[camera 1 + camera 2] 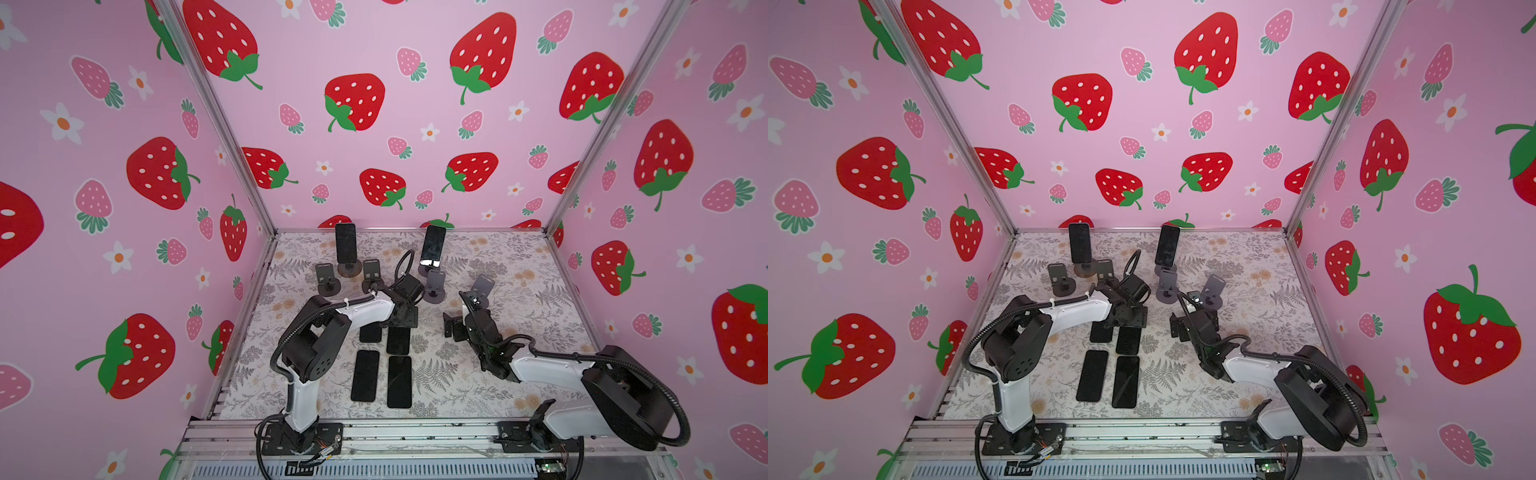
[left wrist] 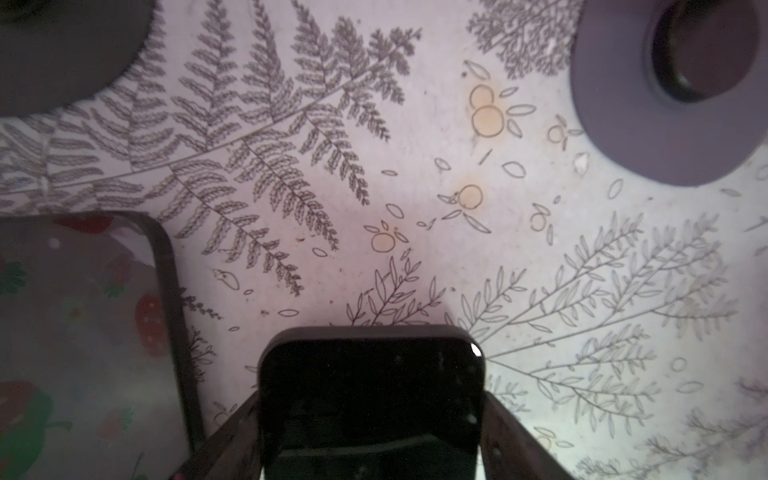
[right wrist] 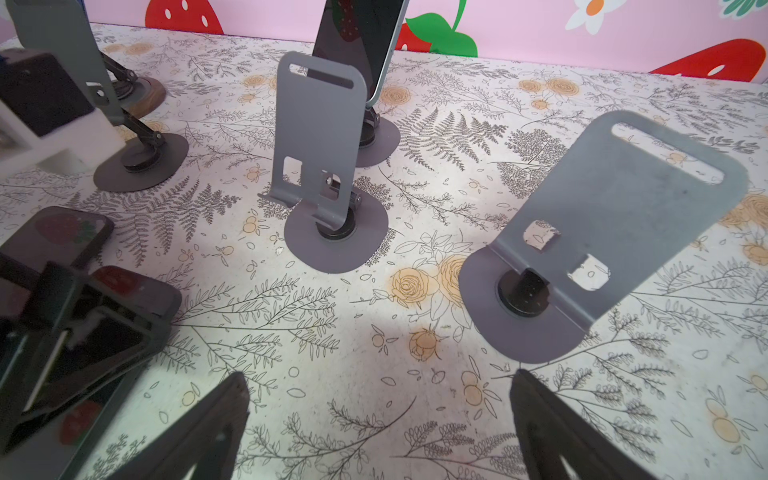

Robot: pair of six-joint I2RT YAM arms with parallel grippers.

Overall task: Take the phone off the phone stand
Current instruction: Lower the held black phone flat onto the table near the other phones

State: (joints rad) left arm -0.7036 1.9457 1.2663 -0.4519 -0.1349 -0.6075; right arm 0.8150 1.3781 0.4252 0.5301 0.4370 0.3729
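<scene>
Left gripper flanks phone laid flat by near row; clamping indeterminate. Right gripper: wide open, empty, likely staged toward stands.

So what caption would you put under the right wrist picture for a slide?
Open right gripper facing two empty grey phone stands, with a phone propped on one behind.
</scene>
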